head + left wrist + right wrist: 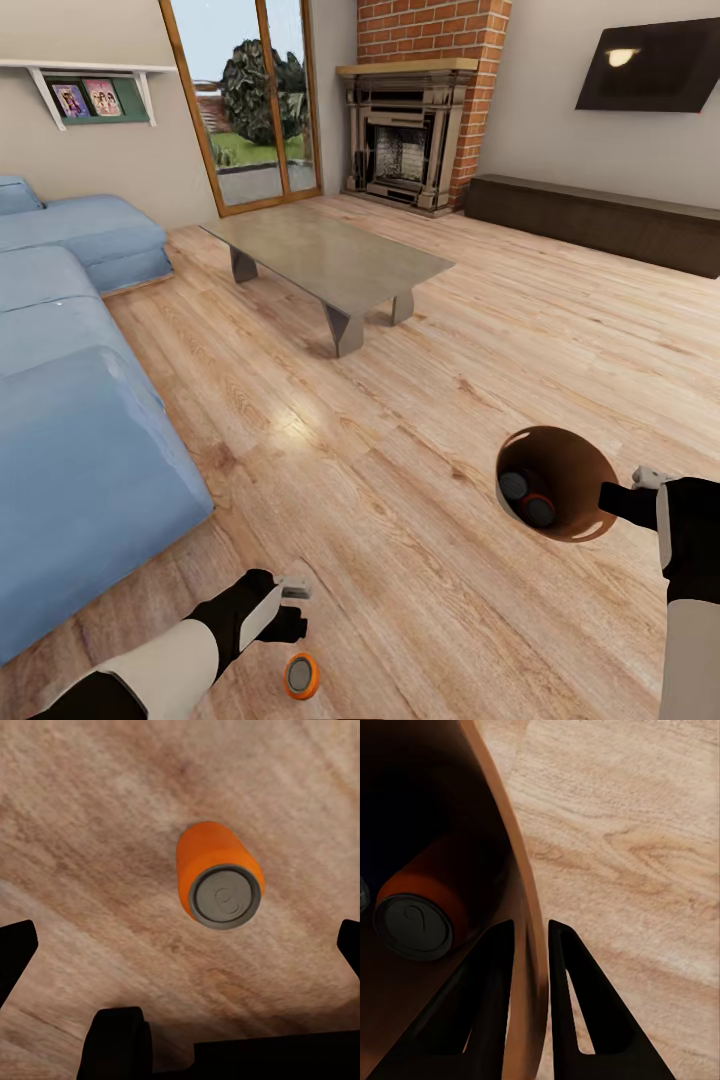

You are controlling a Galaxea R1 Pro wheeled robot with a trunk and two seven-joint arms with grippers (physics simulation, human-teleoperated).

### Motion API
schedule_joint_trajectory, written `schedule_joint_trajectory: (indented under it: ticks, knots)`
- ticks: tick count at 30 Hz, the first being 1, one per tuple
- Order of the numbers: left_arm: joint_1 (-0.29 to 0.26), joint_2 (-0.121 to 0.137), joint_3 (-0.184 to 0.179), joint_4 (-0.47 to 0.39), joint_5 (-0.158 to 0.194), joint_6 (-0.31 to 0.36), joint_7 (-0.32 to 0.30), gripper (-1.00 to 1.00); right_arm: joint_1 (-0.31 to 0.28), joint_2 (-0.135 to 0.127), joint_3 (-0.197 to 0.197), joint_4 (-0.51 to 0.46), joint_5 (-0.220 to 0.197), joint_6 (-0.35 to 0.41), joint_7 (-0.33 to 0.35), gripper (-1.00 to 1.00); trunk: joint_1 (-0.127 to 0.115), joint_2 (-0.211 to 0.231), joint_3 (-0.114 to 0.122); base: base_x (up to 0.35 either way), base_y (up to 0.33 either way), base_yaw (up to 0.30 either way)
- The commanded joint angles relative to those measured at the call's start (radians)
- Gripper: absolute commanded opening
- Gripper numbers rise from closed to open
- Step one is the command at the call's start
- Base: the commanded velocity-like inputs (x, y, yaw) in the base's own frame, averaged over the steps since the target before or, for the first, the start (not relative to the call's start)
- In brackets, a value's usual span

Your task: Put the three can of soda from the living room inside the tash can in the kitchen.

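One can of soda (pixel 301 676) stands upright on the wood floor, orange with a grey top. My left gripper (pixel 293 608) hovers just above it, open; in the left wrist view the can (pixel 220 874) sits between and ahead of the spread fingers of the gripper (pixel 180 945), untouched. The brown tash can (pixel 572 468) hangs above the floor at the right, my right gripper (pixel 617 497) shut on its rim. Two more cans (pixel 515 486) (pixel 539 510) lie inside it. The right wrist view has the gripper (pixel 531 937) pinching the bin wall (pixel 502 832), one can (pixel 416 919) inside.
A long blue sofa (pixel 70 400) runs along the left. A grey coffee table (pixel 330 255) stands ahead, with a brick fireplace (pixel 415 120) and a low dark cabinet (pixel 600 220) beyond. Open wood floor (pixel 400 450) lies between the sofa and the bin.
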Motion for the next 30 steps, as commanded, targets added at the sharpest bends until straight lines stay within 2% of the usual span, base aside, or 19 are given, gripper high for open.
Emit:
schedule_joint_trajectory:
  ticks: [1, 22, 30]
  knots:
    - [0.000, 0.000, 0.000, 0.000, 0.000, -0.002, 0.000, 1.00, 0.000, 0.000, 0.000, 0.000, -0.021, 0.002, 0.005, -1.00, 0.000, 0.000, 0.000, 0.000, 0.000, 0.000]
    - [0.000, -0.005, -0.002, -0.014, -0.002, -0.022, -0.015, 1.00, 0.000, 0.003, 0.003, 0.000, -0.021, 0.002, 0.004, -1.00, 0.000, 0.000, 0.000, 0.000, 0.000, 0.000]
    - [0.000, -0.005, -0.002, -0.014, 0.003, -0.034, -0.016, 1.00, 0.000, 0.003, 0.002, -0.002, -0.021, 0.002, 0.005, -1.00, 0.031, -0.056, -0.025, 0.000, 0.000, 0.000]
